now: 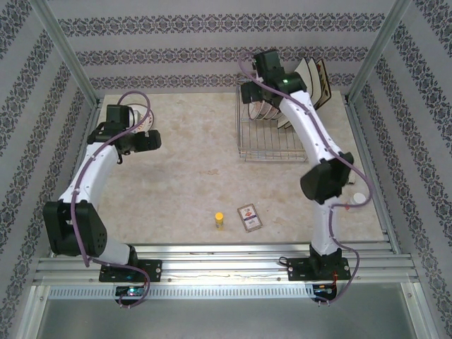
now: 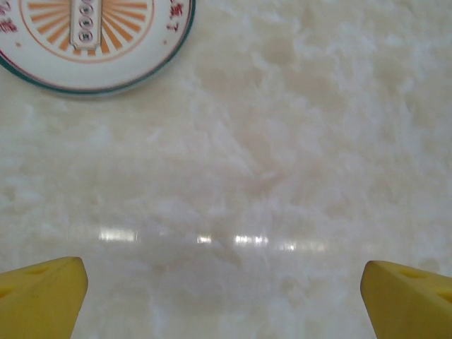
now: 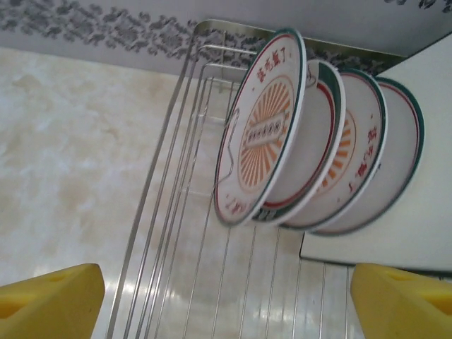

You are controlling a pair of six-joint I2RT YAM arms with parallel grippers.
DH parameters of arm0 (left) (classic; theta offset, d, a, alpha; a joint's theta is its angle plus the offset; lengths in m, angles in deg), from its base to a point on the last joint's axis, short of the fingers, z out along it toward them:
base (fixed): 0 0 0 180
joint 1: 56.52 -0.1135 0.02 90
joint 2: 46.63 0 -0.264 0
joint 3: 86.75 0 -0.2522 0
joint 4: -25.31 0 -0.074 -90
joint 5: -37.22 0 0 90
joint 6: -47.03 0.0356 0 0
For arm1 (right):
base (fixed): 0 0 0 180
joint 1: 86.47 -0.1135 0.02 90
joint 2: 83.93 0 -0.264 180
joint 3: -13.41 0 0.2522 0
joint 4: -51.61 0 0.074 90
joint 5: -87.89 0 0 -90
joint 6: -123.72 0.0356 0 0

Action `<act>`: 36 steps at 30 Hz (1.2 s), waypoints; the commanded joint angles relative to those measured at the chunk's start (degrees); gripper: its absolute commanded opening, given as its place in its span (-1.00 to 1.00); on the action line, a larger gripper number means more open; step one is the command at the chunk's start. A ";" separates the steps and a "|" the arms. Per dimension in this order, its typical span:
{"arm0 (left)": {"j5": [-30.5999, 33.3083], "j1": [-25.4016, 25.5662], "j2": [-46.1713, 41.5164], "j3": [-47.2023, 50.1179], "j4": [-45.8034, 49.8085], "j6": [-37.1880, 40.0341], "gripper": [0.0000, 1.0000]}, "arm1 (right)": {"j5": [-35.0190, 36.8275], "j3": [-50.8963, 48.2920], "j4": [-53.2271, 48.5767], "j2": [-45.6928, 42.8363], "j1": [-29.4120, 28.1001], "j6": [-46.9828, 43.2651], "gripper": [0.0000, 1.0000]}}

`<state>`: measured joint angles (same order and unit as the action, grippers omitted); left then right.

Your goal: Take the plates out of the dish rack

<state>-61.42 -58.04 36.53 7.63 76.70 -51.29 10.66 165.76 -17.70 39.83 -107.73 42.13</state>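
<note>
The left hand (image 2: 226, 289) gapes empty; the right hand (image 3: 226, 296), apart above the dish rack (image 3: 154, 198), might knock neighbouring plates (image 3: 261, 134) together when closing

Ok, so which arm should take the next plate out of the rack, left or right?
Right, probably. The right gripper is open, facing four round plates standing in the dish rack. The left gripper is open over bare table away from the rack, near a lone plate lying flat.
</note>
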 commanded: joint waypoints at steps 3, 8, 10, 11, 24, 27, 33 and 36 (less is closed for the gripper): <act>0.57 1.51 -4.45 -0.03 10.83 3.44 1.00 | 8.49 15.89 -5.01 11.75 0.16 1.54 0.73; 2.73 2.11 -5.32 -0.89 13.71 4.01 1.00 | 7.70 16.80 -0.59 15.70 1.73 3.47 0.64; 3.67 2.35 -5.25 -1.82 15.41 4.18 1.00 | 8.01 16.39 1.71 16.95 1.95 2.64 0.63; 4.37 2.48 -5.41 -1.93 15.75 4.19 1.00 | 8.36 16.21 2.90 17.57 1.94 2.01 0.63; 5.17 2.75 -5.98 -0.92 15.61 4.10 1.00 | 6.13 17.75 12.26 24.01 3.76 3.64 0.25; 5.52 2.75 -5.37 -1.33 16.04 4.10 1.00 | 5.85 19.47 12.50 24.94 3.83 4.66 0.05; 5.92 2.75 -5.37 -1.76 16.30 4.06 1.00 | 4.85 19.88 13.68 25.53 3.95 6.47 -0.23; 6.27 2.75 -5.42 -1.97 16.58 4.19 1.00 | 4.45 20.09 13.71 25.84 3.86 6.66 -0.41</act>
<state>-56.55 -56.07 31.74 7.46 90.58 -48.07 16.00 183.90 -5.29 64.00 -103.84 47.75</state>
